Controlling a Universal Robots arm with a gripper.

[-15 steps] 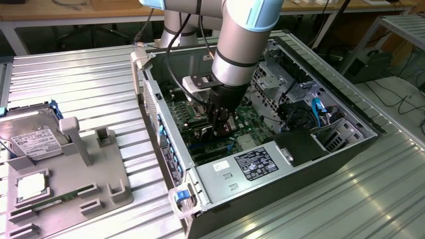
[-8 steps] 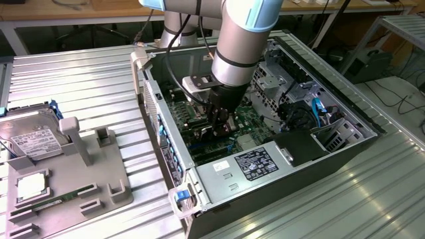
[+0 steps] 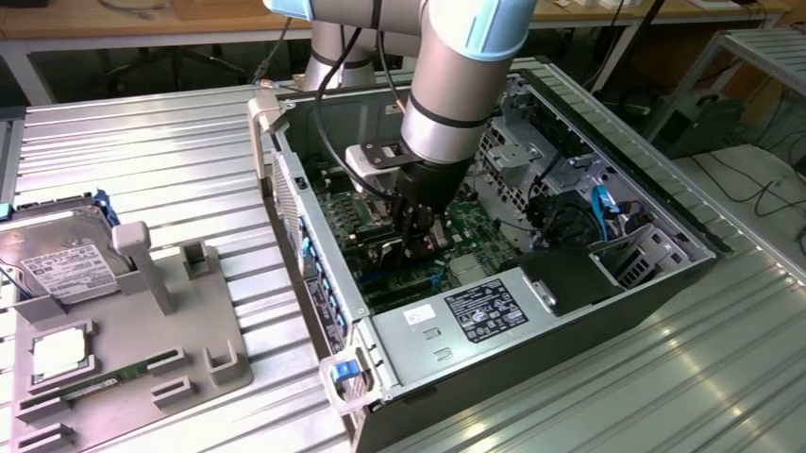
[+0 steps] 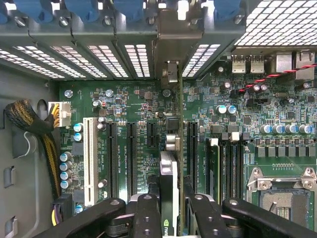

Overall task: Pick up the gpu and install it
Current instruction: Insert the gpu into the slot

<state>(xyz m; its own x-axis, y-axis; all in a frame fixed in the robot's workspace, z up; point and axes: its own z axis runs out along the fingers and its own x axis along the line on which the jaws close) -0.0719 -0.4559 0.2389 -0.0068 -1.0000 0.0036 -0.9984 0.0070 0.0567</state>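
A ribbed metal bench [image 3: 151, 170] carries an open computer case [image 3: 655, 203] at the centre of the exterior view, with a grey parts stand [image 3: 176, 321] holding a hard drive [image 3: 57, 255] at the lower left. The gripper [image 3: 422, 236] reaches down into the case, clenched on the gpu [image 4: 169, 193], which the wrist view shows edge-on between the fingers [image 4: 147, 213]. The card stands upright over the motherboard [image 4: 133, 106], apparently so its edge lines up with a slot [image 4: 190, 148] and its bracket with the rear openings.
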